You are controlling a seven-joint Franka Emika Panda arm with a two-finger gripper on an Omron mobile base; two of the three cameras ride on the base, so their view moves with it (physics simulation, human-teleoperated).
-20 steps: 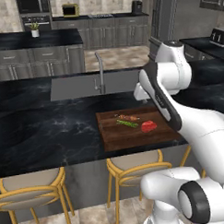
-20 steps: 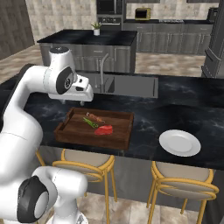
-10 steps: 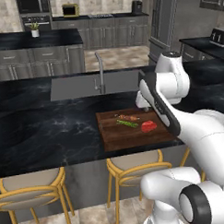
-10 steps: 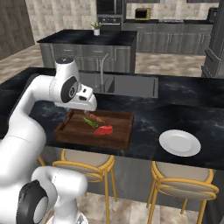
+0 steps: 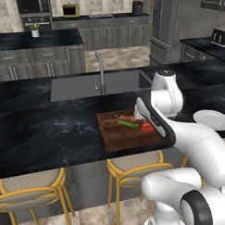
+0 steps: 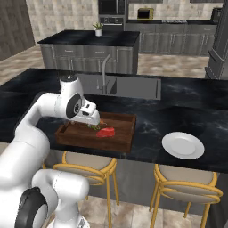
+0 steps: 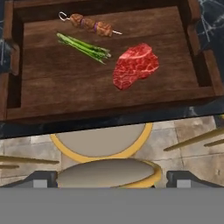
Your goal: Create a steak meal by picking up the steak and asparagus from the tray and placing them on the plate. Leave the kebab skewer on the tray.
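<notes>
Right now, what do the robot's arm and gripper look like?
The arm is glossy white, built of rounded, tube-like segments with dark joint rings and a round dark cap at one joint. The gripper has two small dark grey, blocky fingertips. No cables are visible.

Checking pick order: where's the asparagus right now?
In the hand view the asparagus lies on the tray, between the kebab skewer above it and the steak to its right, touching neither.
</notes>
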